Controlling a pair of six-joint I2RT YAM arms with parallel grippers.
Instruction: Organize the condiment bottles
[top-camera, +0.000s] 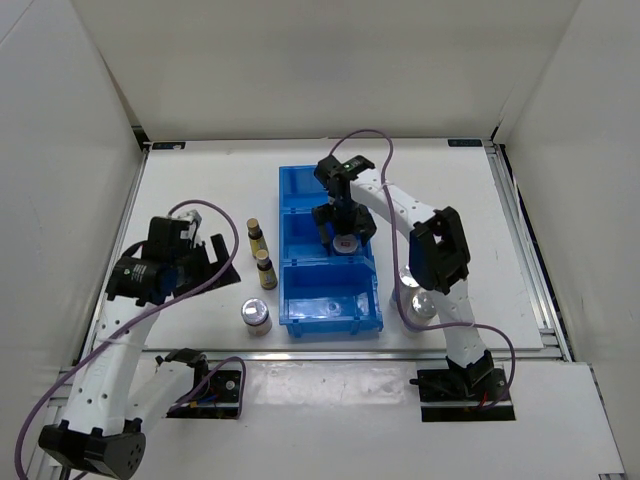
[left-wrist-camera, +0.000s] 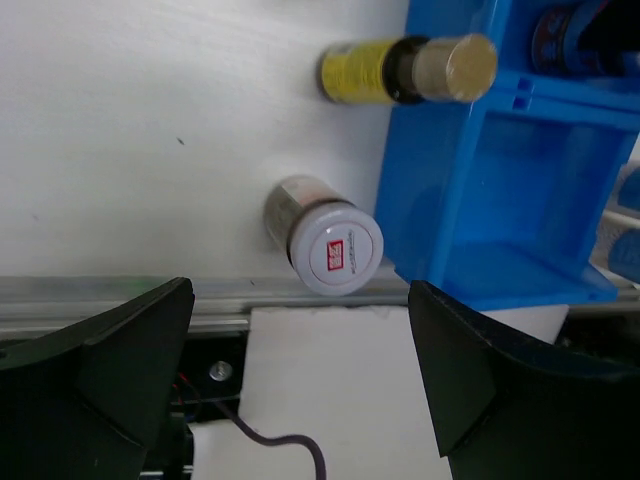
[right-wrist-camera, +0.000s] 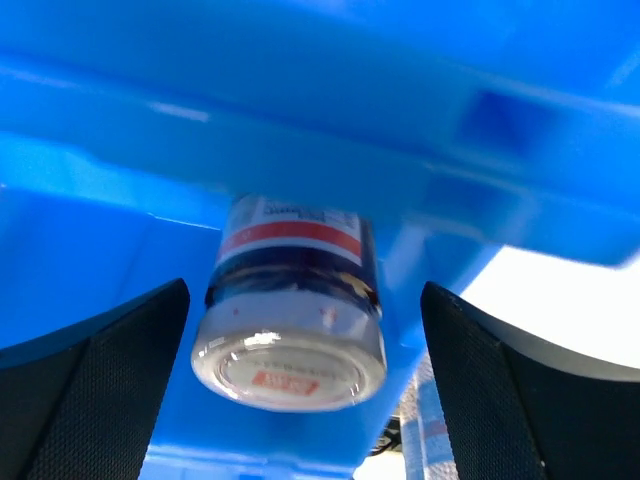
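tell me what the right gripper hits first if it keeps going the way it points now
Most likely the white-lidded jar standing in the blue bin's middle compartment: the right gripper points down with open fingers either side of it. How far above the lid it sits is unclear.

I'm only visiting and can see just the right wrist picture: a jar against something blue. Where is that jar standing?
Observer: The jar stands in the middle compartment of a blue bin.
Operator: Are any bottles outside it?
Observer: Yes, one amber bottle and a second amber bottle stand on the table, left of the bin.
Operator: Anything else there?
Observer: A white-lidded jar stands by the bin's near left corner.
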